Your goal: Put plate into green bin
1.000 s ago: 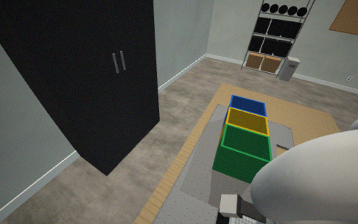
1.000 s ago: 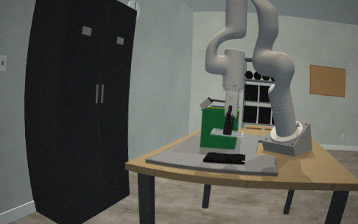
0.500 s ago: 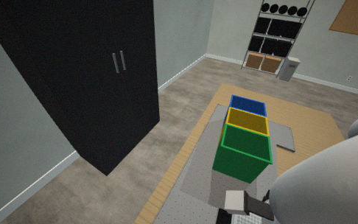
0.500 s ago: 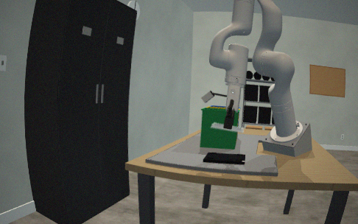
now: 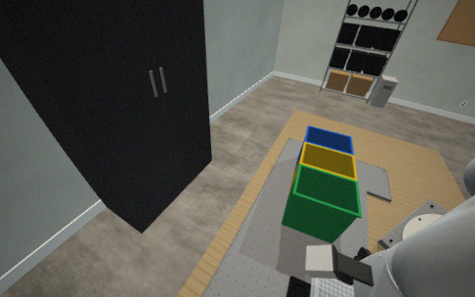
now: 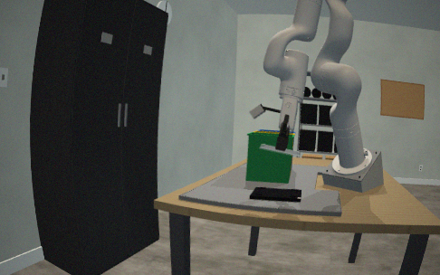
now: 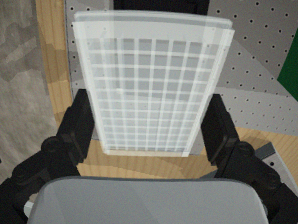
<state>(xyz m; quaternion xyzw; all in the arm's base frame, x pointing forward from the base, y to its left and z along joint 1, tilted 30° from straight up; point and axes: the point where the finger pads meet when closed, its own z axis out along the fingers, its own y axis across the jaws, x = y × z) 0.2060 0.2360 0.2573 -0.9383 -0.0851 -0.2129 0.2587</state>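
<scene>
My gripper (image 7: 149,105) is shut on the white 96-well plate (image 7: 153,83) and holds it flat in the air above the table. In the exterior view the plate (image 6: 278,151) hangs by the near face of the green bin (image 6: 269,156), a little below its rim. The plate shows at the bottom edge of the top view (image 5: 332,287). The green bin (image 5: 325,200) is the nearest of the three bins.
The yellow bin (image 5: 327,161) and the blue bin (image 5: 329,140) stand in a row behind the green one, all upright. The arm's base (image 6: 356,172) sits on the table to the right. A tall black cabinet (image 6: 93,127) stands off the table to the left.
</scene>
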